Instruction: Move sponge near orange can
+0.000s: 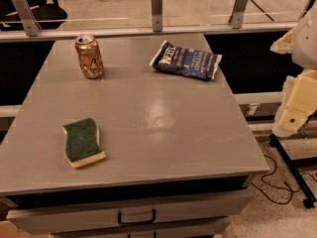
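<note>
The grey tabletop (163, 118) carries the sponge (82, 142) at 8 o'clock, the orange can (89, 56) upright at 11 o'clock and a dark blue snack bag (186, 60) flat at 1 o'clock. The gripper (297, 105) hangs off its 3 o'clock edge.

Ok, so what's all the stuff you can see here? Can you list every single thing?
sponge: one, green top on a yellow base, front left of the table
orange can: one, orange-gold, standing upright, back left of the table
snack bag: one, dark blue, lying flat, back right of the table
table: one, grey, middle of the view
drawer handles: two, black, on the table's front below the top
metal posts: three, silver, along the rail behind the table
stand leg: one, black, on the floor at the right
gripper: one, cream, at the right edge beside the table, touching nothing
</note>
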Controlling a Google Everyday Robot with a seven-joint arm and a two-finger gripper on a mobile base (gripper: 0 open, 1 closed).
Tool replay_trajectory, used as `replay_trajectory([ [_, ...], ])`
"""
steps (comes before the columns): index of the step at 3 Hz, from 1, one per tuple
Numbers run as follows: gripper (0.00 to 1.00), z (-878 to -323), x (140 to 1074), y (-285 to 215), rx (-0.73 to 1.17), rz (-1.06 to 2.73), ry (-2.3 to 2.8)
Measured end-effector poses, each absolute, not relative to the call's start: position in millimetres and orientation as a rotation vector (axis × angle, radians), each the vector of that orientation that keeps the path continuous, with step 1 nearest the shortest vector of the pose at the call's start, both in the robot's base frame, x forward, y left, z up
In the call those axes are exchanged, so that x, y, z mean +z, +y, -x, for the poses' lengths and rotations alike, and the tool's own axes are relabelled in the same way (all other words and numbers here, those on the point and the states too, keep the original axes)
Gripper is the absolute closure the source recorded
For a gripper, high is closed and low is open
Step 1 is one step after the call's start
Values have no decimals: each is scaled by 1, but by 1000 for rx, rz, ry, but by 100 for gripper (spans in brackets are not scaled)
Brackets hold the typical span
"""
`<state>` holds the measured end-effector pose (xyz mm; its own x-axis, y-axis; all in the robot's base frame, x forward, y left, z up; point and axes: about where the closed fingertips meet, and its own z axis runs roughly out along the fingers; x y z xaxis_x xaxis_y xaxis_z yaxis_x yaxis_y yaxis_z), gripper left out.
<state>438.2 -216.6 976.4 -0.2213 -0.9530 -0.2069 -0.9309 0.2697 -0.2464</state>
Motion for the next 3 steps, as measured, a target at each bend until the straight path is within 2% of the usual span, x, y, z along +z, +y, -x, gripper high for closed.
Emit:
replay_trajectory([
  [2,0,-440,977,-213,-80,1720,2214],
  [3,0,-449,961,-165,57,1799,2088],
])
